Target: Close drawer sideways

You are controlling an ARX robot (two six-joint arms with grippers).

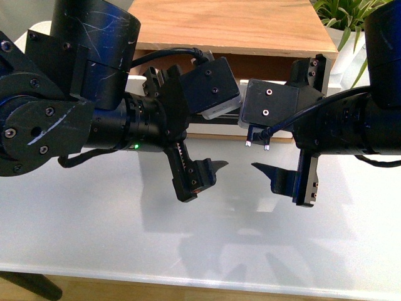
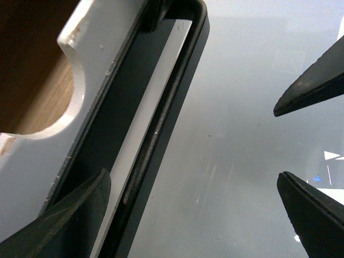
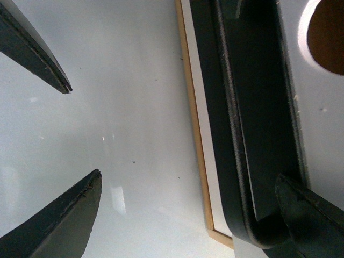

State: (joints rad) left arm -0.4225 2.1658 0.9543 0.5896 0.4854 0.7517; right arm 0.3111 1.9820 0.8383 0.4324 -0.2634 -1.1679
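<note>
White panel with a half-round notch (image 2: 40, 102) cut in its top edge: that is the drawer (image 2: 102, 59), sitting in the wooden cabinet (image 1: 232, 25) at the back of the pale table (image 1: 125, 244), directly ahead of both arms and largely hidden by them in the front view. Its long black handle (image 2: 161, 129) runs across both wrist views, one end in each. How far the drawer stands out I cannot tell. The left gripper (image 2: 193, 180) has its jaws spread wide and holds nothing; one jaw lies over the handle side, the other over bare table. The right gripper (image 3: 189, 179) is likewise wide apart and empty, with one jaw crossing the end of the bar. Whether either jaw sits behind the bar or only in front of it I cannot tell. The main risk, as I judge it, is a jaw hooked behind the bar during the push, which would jam or twist the wrist. The bar is also narrow and smooth, so a jaw pressing on it could skid off. The two nearest jaws point at each other, tips close, and could collide. An uneven push from one side might rack the drawer, or slide the whole cabinet over the glossy table.
</note>
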